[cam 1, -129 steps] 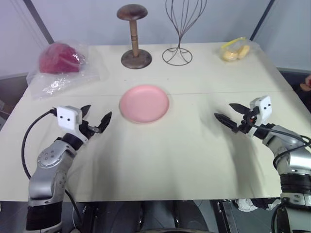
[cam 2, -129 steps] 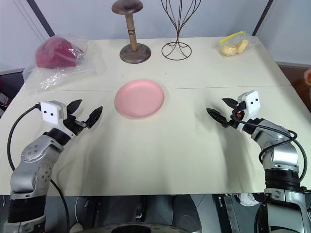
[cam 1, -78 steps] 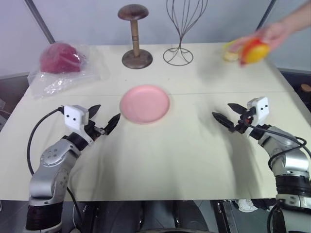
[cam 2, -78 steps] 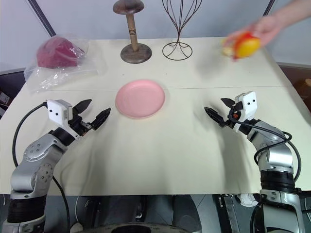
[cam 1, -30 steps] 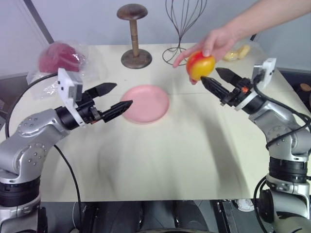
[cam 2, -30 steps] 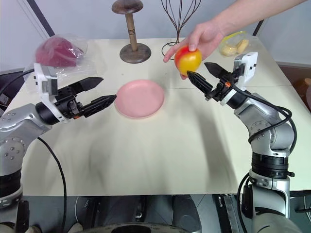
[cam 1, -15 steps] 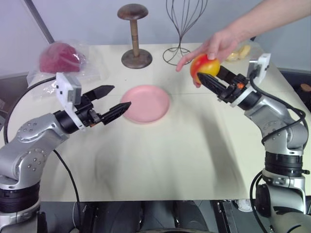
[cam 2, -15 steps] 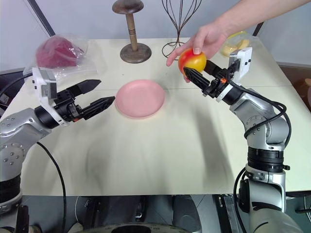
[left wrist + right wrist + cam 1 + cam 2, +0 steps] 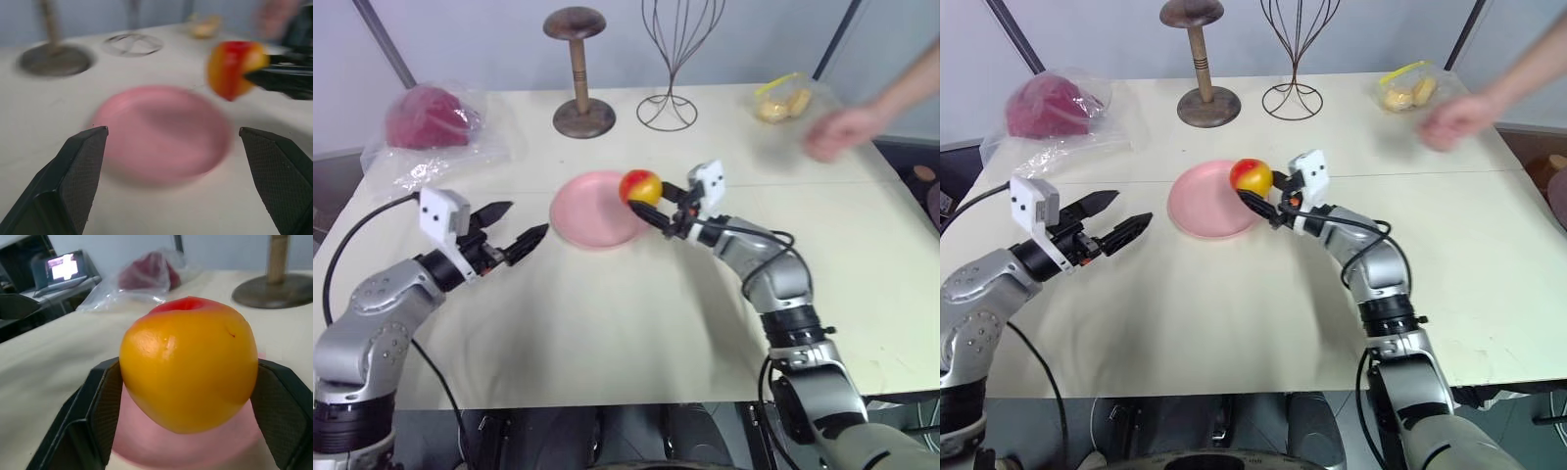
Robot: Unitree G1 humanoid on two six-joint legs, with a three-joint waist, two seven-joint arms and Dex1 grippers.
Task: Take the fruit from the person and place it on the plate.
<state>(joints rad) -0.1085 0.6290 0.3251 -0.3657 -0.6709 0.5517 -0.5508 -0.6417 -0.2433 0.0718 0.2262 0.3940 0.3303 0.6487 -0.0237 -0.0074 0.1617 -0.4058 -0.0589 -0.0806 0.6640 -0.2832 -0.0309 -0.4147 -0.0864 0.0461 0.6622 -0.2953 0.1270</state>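
I have the fruit (image 9: 1253, 177), red on top and shading to yellow-orange, pinched between the two black fingers of the right gripper (image 9: 1261, 196), which is clamped on it from either side; in the right wrist view the fruit (image 9: 190, 363) sits square between the fingers, just ahead of the wrist. It hangs above the far right rim of the pink plate (image 9: 1197, 204), not yet resting on it as far as I can judge, so the relation that matters is straight down and a touch further in toward the plate's middle. The fruit is round, so no long axis to worry about. The right arm is the one on the job; the left gripper (image 9: 1120, 224) stands off to the plate's left, fingers spread apart and empty, pointing toward the plate with the fruit (image 9: 234, 68) across from it. The person's hand (image 9: 1451, 121) is well apart at the far right of the table, near the clear bag of pale yellow fruits (image 9: 1404, 93). My read: lower and release next.
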